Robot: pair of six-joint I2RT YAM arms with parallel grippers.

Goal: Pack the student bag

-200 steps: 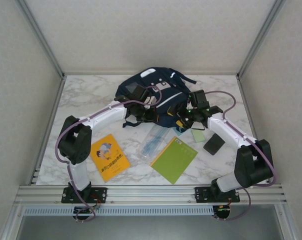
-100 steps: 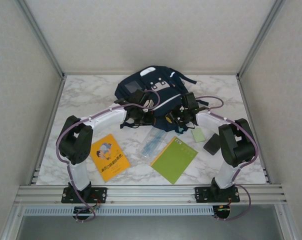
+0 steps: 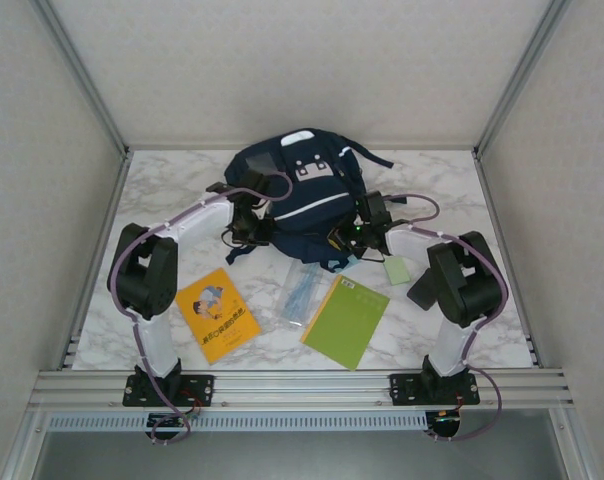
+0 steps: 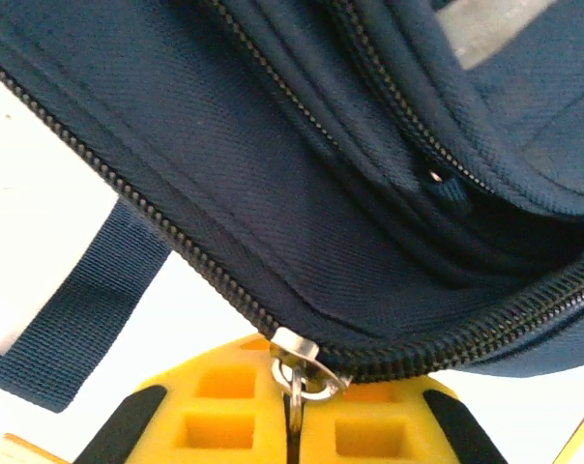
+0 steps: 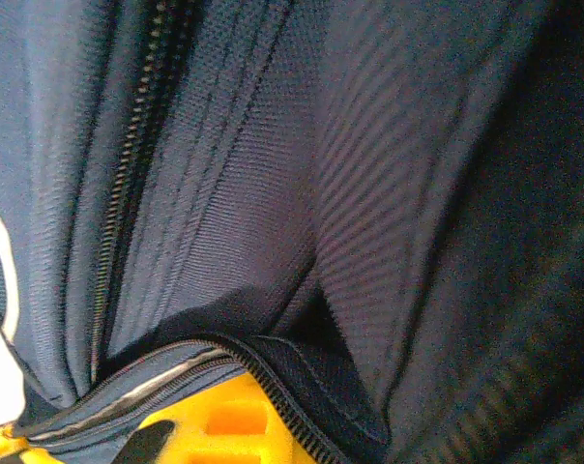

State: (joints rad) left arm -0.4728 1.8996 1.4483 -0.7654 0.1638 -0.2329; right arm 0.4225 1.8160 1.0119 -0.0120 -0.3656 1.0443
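Left wrist: tool (image 4: 290,418) on zipper ring (image 4: 306,383)

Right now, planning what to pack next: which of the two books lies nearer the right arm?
The green notebook, right of the clear pouch; the yellow picture-cover book lies left of it, beside the left arm.

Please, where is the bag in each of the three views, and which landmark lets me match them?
Top external: bag at the table's far centre.
Left wrist: bag across the upper picture, zipper pull in the yellow jaws.
Right wrist: bag close up, above a yellow jaw.
Landmark: its zipper teeth, in both wrist views.
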